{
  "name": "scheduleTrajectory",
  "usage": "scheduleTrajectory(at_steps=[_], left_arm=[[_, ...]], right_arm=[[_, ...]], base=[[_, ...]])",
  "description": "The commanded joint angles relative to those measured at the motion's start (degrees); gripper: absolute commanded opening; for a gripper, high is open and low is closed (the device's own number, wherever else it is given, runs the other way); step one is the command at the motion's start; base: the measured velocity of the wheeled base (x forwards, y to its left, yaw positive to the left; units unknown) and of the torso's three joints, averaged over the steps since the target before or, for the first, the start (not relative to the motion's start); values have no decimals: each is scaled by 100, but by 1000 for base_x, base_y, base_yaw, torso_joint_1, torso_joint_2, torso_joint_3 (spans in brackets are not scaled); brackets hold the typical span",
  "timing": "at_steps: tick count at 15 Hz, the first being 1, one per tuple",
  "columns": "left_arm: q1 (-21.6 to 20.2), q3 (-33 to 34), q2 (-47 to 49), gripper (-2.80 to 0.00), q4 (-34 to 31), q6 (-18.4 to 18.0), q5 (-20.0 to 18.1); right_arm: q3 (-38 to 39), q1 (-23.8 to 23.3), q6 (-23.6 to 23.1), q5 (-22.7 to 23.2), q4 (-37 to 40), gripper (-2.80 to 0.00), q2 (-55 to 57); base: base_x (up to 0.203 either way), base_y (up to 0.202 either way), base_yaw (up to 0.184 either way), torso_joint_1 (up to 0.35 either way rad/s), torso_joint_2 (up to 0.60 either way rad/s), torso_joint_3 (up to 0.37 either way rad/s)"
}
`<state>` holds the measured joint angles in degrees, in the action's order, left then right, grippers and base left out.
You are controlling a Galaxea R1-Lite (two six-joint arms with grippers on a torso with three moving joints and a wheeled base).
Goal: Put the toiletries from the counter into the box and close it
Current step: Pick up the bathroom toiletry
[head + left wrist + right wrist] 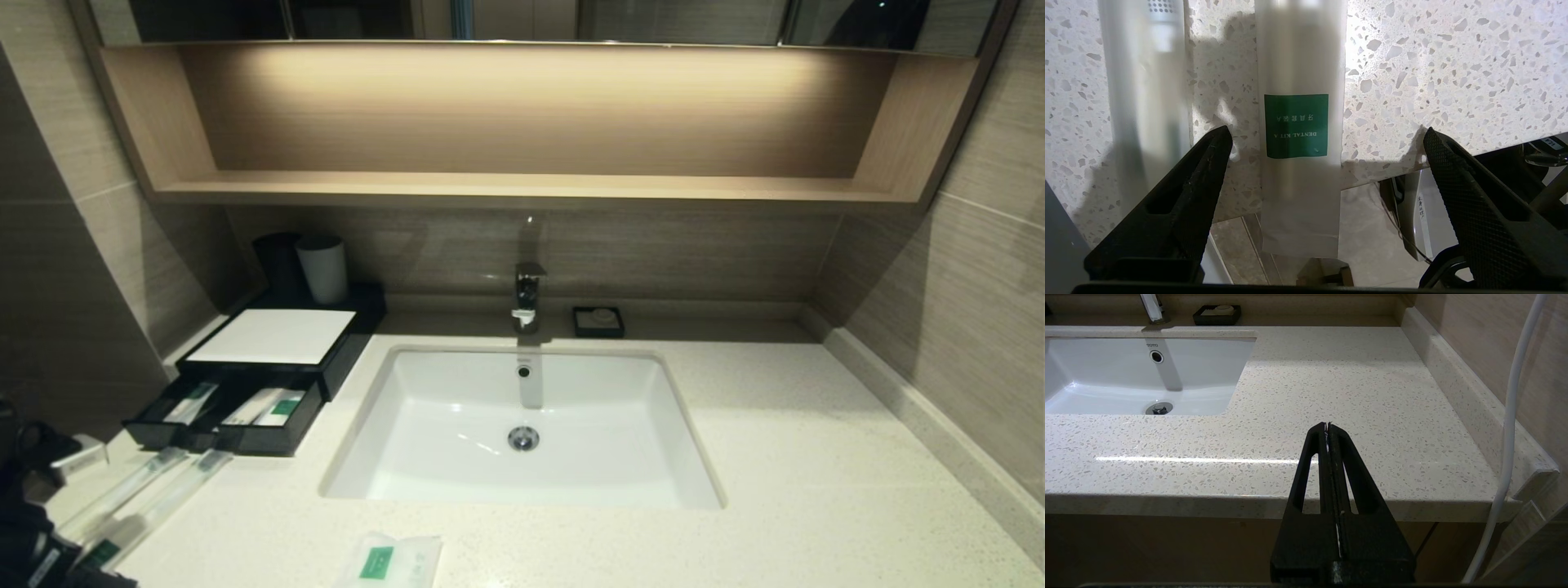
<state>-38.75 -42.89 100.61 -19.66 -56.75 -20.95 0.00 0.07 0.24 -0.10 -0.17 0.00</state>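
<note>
Head view, box: the black box [273, 339] with its white top panel stands at 10 o'clock from the sink [522, 425]; its drawer [224, 420] is pulled out toward the worktop edge, so things can be dropped in, and some green-labelled packets lie in it already.
Toothbrushes: two clear-wrapped dental kits [139, 506] lie side by side in front of the drawer, their ends over the edge of the worktop [816, 457], which probably makes them easier to pinch.
Sachet: the small white sachet [392, 562] lies at 7 o'clock from the sink, near the edge.
Left gripper [1327, 139]: spread wide, straddling the labelled kit [1298, 126], not yet touching it.
Right gripper [1327, 428]: pressed together, empty, parked off the worktop front.
Step, I judge: pinch this kit.
</note>
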Motion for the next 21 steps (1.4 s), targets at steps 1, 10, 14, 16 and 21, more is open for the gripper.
scheduleTrajectory(at_steps=[1,10,14,16,21], left_arm=[[-5,0,20,0,-3,-29,-1],[-1,8,38,0,76,-21,12],[-1,127,43,0,208,-3,12],[-1,166,55,-280,261,6,13],[-1,175,2,-280,261,6,12]], right_arm=[[5,1,2,2,0,-280,0],[9,1,2,2,0,-280,0],[7,1,2,2,0,-280,0],[4,1,2,2,0,-280,0],[9,1,2,2,0,-280,0]], base=[[0,0,0,0,0,0],[0,0,0,0,0,0],[0,0,0,0,0,0],[0,0,0,0,0,0],[0,0,0,0,0,0]])
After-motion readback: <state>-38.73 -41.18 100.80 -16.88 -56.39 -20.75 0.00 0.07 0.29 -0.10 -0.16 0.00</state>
